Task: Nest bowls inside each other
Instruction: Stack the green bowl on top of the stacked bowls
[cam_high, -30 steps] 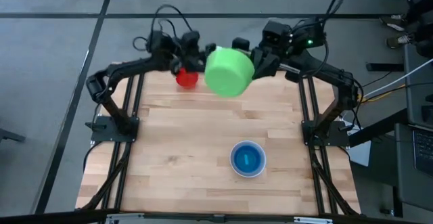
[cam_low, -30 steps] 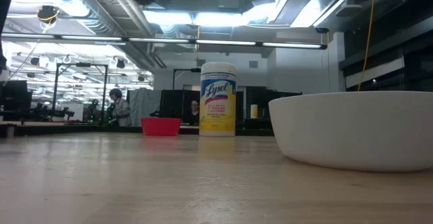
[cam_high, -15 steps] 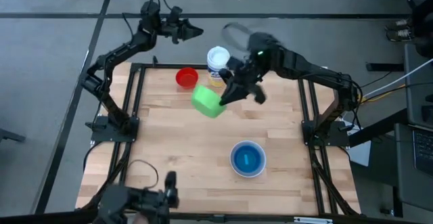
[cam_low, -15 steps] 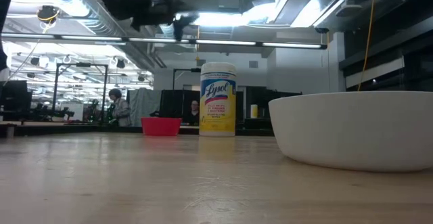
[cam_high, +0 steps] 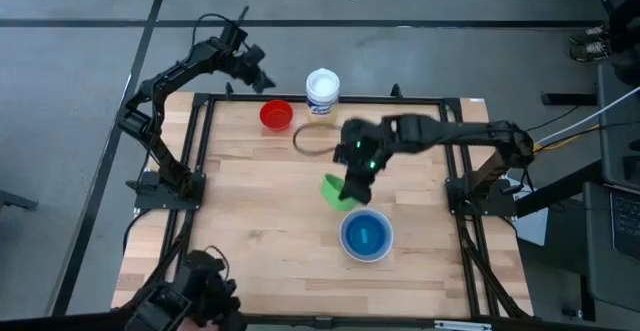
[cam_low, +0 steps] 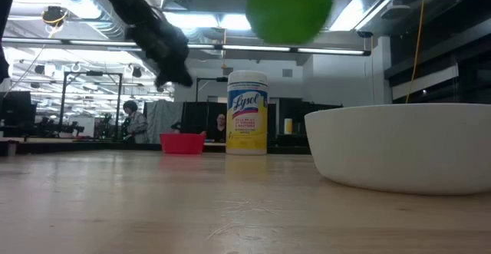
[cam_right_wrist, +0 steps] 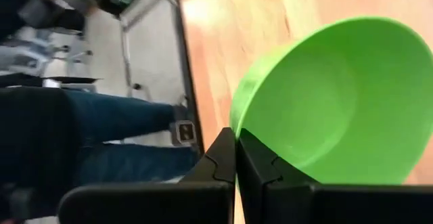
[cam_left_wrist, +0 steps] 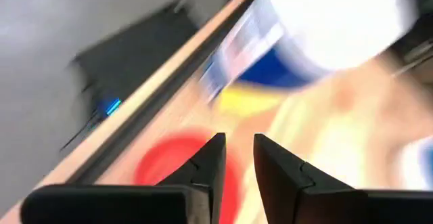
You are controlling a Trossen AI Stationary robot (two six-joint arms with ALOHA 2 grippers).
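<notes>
My right gripper (cam_high: 349, 179) is shut on the green bowl (cam_high: 336, 192), which hangs above the table's middle, just beyond the blue bowl (cam_high: 366, 235). The blue bowl sits inside the white bowl (cam_low: 399, 146) near the front right. The red bowl (cam_high: 276, 116) rests on its base at the far left. My left gripper (cam_high: 252, 69) hovers beyond it over the table's far edge; its fingers (cam_left_wrist: 235, 158) stand a little apart with nothing between them. My right gripper pinches the green bowl's rim (cam_right_wrist: 235, 121) between its two fingers, one on the inner wall and one on the outer. The fingers slant down toward the near edge. The bowl is lifted well clear of the table (cam_low: 290, 8) and tilted.
A white tub with a yellow label (cam_high: 322, 89) stands at the far edge, right of the red bowl. A person in jeans (cam_right_wrist: 101, 116) stands by the table, and a dark shape (cam_high: 190, 296) shows at its near left corner. Bare wood lies at the left and middle.
My right gripper has come down from the far edge toward the table's middle with the green bowl, turning as it went; the bowl now hangs tilted just beyond the blue bowl. My left gripper has swung toward the far left corner and sunk lower.
</notes>
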